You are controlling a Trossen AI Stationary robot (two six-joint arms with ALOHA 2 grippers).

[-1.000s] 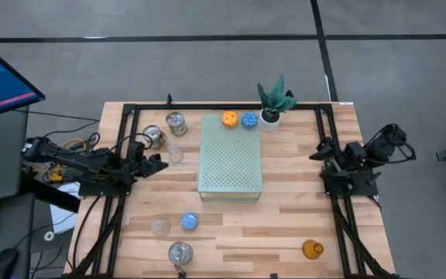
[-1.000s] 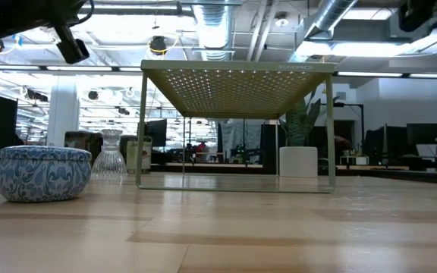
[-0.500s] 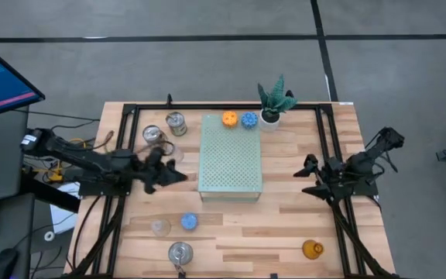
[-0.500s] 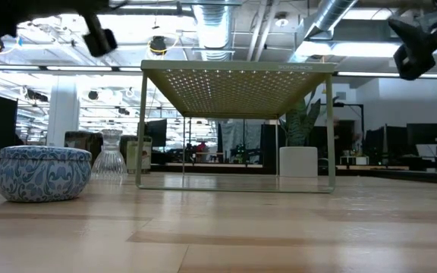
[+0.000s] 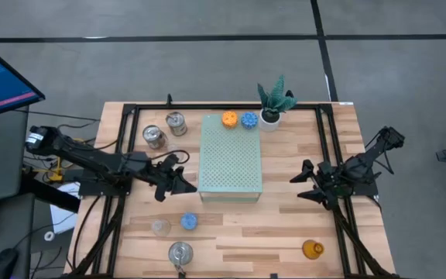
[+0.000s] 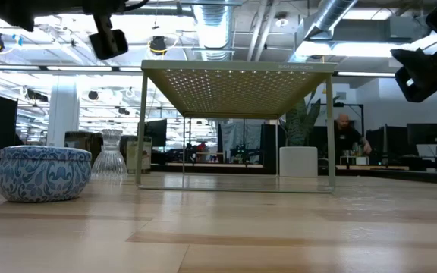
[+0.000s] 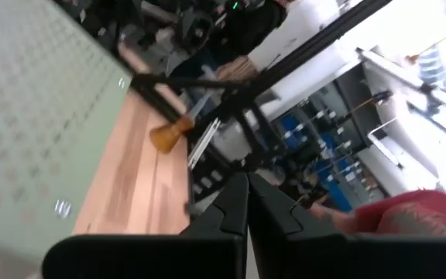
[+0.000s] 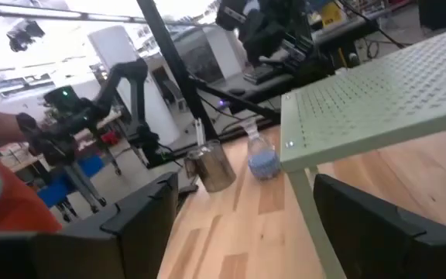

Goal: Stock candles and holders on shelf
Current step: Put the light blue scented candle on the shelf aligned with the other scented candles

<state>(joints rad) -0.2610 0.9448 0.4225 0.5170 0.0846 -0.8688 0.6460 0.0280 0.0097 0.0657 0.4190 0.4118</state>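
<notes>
The mint-green perforated shelf stands mid-table on thin legs. An orange candle and a blue candle sit on its far end. Another blue candle and a clear cup stand at the near left. Silver tins stand at the far left and at the near edge. The amber cup stands near right. My left gripper is shut and empty, above the table beside the shelf's left edge. My right gripper is open and empty, right of the shelf.
A green plant in a white pot stands at the shelf's far right corner. A black frame runs along the table's far edge and sides. A monitor stands off the left. A person shows in the room behind.
My left gripper has swung from the table's left edge toward the shelf, and now hangs beside the shelf's left edge. My right gripper has moved from the right edge toward the shelf and slightly nearer. No object has moved.
</notes>
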